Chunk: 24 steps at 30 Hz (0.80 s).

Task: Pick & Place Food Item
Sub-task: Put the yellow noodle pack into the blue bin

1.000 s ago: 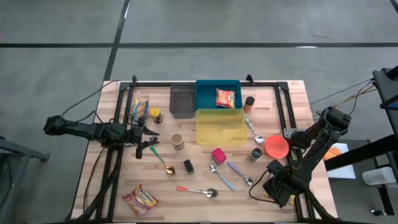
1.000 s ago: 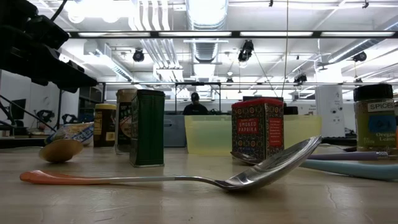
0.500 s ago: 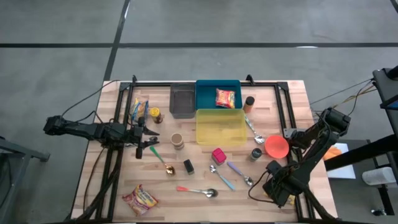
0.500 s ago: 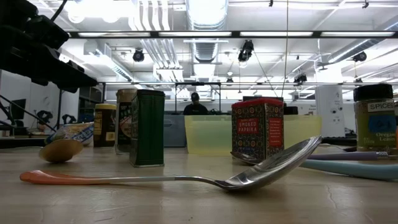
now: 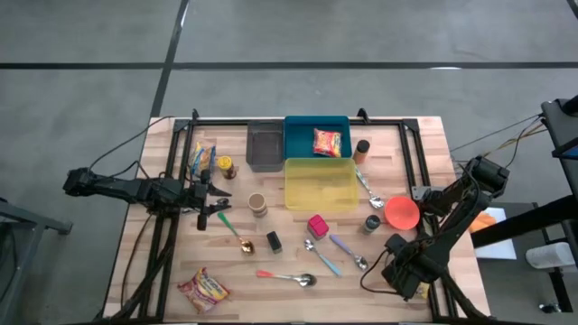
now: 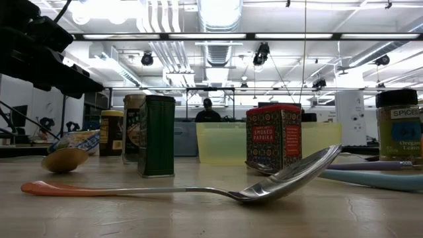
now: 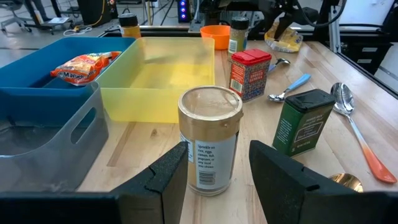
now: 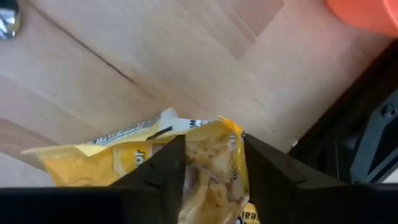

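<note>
Right gripper [image 8: 211,177] sits low at the lower right of the high view [image 5: 406,278], near the table [image 5: 420,153] edge. Its fingers straddle a yellow snack bag [image 8: 186,165], pressed on the crinkled film from both sides; the hold looks like it's on a fold, not the bag's body (judgement). The bag lies on the wood by the black frame rail [image 8: 348,130], with the orange bowl [image 5: 402,213] just up-frame of it.

Left gripper [image 7: 214,180] waits at the left-middle of the high view [image 5: 209,206]. Fingers are apart, a narrow gap, holding nothing. A brown-lidded jar [image 7: 209,140] stands just ahead of it.

Likely target is the blue bin [image 5: 293,135], upper centre, which already holds one red-orange packet [image 5: 327,143]; the yellow bin [image 5: 319,185] sits just below it in frame.

Risks:
- Thin film could slip out on lift if only a corner is pinched.
- The bag is close to the rail and table edge, so a drag could snag it or push it off.
- The carry path crosses the bowl, spice jar [image 5: 372,223] and spoons [image 5: 348,251]; a low carry could knock them.
- A dangling bag could catch the yellow bin's wall.
</note>
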Tool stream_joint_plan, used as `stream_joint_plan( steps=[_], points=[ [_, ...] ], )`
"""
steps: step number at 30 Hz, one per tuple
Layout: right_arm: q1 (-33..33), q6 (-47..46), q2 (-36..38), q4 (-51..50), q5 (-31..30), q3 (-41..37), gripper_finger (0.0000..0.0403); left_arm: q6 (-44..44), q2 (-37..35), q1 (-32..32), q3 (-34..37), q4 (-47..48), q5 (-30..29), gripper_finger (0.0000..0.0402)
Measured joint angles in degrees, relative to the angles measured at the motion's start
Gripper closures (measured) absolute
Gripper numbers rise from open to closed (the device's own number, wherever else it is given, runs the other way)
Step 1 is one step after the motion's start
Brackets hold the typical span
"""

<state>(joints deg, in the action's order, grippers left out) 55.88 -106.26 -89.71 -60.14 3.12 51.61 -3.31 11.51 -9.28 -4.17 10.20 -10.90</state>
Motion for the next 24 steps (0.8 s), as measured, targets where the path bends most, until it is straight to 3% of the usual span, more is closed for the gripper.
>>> stream_joint_plan(
  steps=[10,24],
  points=[
    [0.0,3.4,0.0,1.1,0.0,-0.4,0.0388,0.0,0.0,0.0,0.0,0.0,0.0,0.0229],
    [-0.1,4.7,0.4,0.4,0.0,0.9,0.039,0.0,0.0,0.0,0.0,0.0,0.0,0.0229]
  ],
)
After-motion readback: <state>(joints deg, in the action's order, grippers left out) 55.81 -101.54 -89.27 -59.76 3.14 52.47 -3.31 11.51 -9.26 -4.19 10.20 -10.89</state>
